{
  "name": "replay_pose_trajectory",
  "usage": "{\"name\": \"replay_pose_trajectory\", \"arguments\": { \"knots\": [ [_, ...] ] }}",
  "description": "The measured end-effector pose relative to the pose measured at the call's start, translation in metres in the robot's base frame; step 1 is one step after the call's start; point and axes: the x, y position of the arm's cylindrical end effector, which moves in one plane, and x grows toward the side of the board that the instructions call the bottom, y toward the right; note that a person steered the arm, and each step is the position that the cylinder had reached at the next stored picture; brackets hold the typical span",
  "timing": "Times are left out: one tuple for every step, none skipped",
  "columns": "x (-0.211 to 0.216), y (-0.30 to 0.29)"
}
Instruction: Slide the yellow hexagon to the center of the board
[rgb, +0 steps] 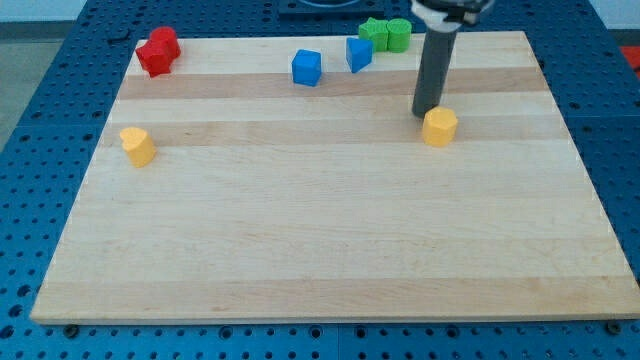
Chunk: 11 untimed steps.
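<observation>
The rod's tip (424, 112), which has no hand to open or hold anything, touches the upper-left edge of the yellow hexagon (440, 127) at the board's (320, 260) right, so a push toward the centre likely needs repositioning to its right side.

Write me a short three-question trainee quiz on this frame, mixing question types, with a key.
1. True or false: my tip sits just to the upper left of the yellow hexagonal block on the view's right.
2. Multiple choice: which blocks lie at the light wooden board's top-left corner? A) the two blue blocks B) the red blocks C) the green blocks
3. Fill in: the second yellow block lies near the board's ____ edge.

Key: 1 true; 2 B; 3 left.
</observation>
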Motion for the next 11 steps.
{"name": "replay_pose_trajectory", "arguments": {
  "knots": [
    [-0.005,0.010],
    [-0.028,0.041],
    [-0.022,0.078],
    [0.023,0.090],
    [0.026,0.061],
    [0.022,0.015],
    [0.024,-0.037],
    [0.028,-0.098],
    [0.035,-0.125],
    [0.035,-0.101],
    [0.037,-0.062]
  ]
}}
